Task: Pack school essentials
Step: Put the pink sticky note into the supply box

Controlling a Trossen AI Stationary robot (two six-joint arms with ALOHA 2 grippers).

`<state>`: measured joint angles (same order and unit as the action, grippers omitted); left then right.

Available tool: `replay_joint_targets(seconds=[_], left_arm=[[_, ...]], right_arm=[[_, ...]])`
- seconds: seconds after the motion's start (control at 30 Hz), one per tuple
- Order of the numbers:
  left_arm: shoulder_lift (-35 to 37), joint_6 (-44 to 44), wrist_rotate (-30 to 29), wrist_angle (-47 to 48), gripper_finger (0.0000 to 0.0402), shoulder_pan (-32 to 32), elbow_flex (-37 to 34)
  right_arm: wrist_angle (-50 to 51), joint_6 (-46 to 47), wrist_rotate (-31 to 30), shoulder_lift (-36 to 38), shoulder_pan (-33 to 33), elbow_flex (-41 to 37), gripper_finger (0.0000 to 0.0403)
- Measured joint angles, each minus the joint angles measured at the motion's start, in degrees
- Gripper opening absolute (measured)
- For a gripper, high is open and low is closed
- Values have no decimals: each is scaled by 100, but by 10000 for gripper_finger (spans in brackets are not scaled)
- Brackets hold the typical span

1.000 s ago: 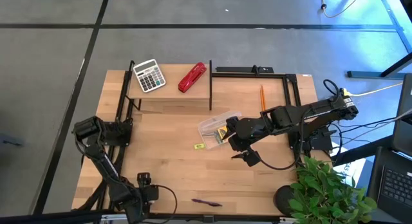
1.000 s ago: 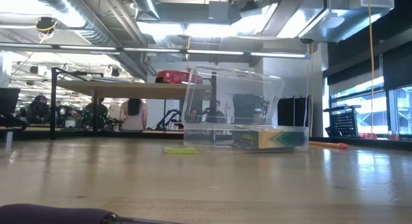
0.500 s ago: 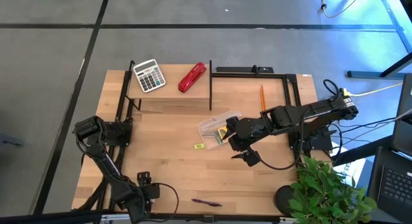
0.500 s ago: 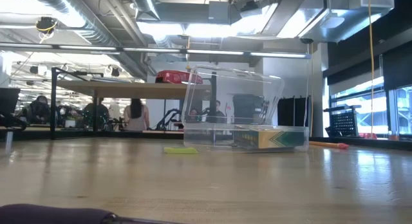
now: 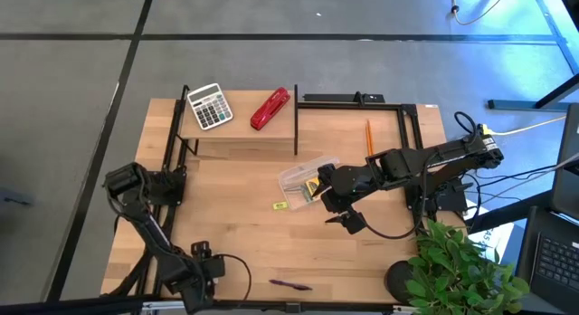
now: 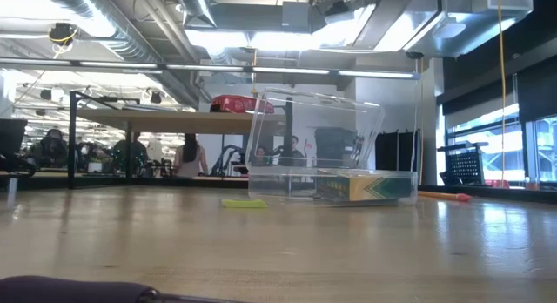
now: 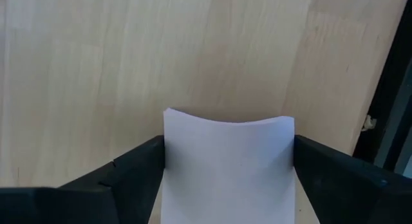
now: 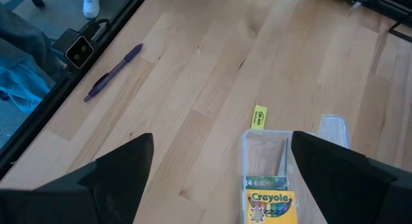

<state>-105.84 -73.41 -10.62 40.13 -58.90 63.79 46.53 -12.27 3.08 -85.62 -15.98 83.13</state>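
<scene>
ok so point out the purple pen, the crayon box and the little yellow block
dark purple pen (image 8: 113, 72), right wrist view, middle of its barrel
yellow-green crayon box (image 8: 269, 206), right wrist view, its printed top face
tiny yellow block (image 8: 259, 117), right wrist view, centre of its top

Crayon box (image 8: 270, 208) cut off; pen (image 6: 78, 292) blurred, perhaps.
</scene>
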Motion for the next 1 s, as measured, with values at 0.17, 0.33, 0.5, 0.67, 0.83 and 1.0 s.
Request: replay_joint_targets(seconds=[0.17, 0.33, 0.5, 0.67, 0.83, 1.0], left_arm=[[23, 99, 32, -54, 318, 144, 0], [120, 123, -67, -57, 318, 288, 0], [245, 153, -58, -48, 318, 420, 0], [503, 155, -62, -30, 318, 667, 0], [826, 310, -62, -16, 317, 1056, 0], [1123, 735, -67, -6, 317, 1582, 0]], right_arm=[[1, 0, -1, 0, 1, 0, 369], [0, -1, -1, 0, 0, 0, 369], [1, -2, -1, 0, -1, 0, 369], [1, -1, -1, 0, 0, 0, 369], [1, 0, 1, 0, 1, 0, 369], [1, 0, -1, 0, 1, 0, 369]])
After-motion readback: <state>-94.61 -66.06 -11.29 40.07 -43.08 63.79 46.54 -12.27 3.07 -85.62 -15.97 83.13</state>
